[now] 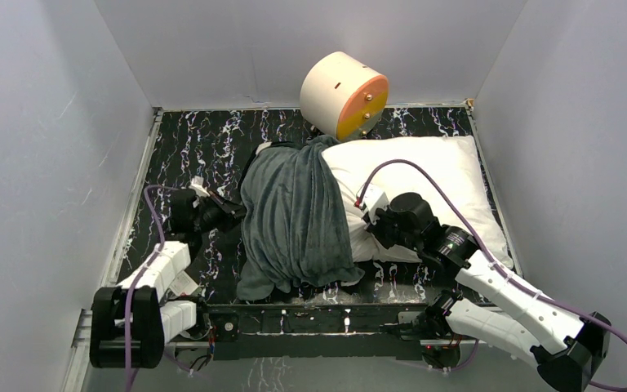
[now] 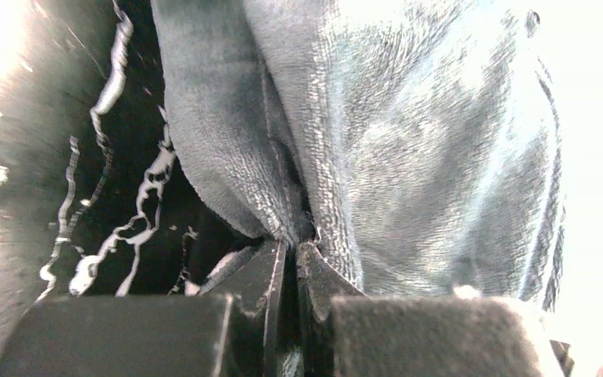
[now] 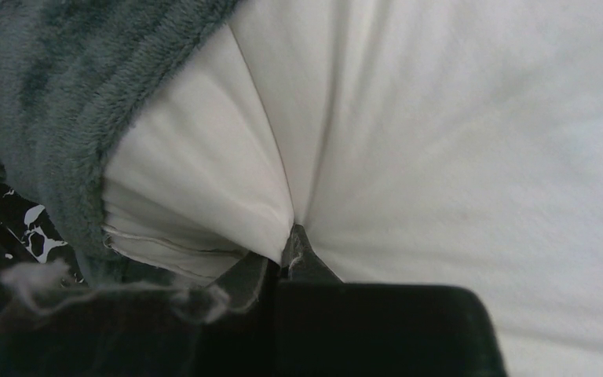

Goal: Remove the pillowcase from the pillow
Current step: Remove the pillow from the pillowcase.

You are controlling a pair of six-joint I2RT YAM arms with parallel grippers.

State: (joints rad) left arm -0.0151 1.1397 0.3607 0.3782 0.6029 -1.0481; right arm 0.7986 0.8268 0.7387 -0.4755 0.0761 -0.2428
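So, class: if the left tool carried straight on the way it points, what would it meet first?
The grey pillowcase: the left tool is shut on a fold of it. Beyond that probably lies the pillow, though depth is unclear.

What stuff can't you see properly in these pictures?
- Top view: left end of the pillow, covered by the pillowcase.
- Left wrist view: tips of the left gripper, buried in a pillowcase fold; right edge lost in glare.
- Right wrist view: tips of the right gripper, sunk in a pillow crease.
- Top view: whatever lies behind the cream-and-orange cylinder.
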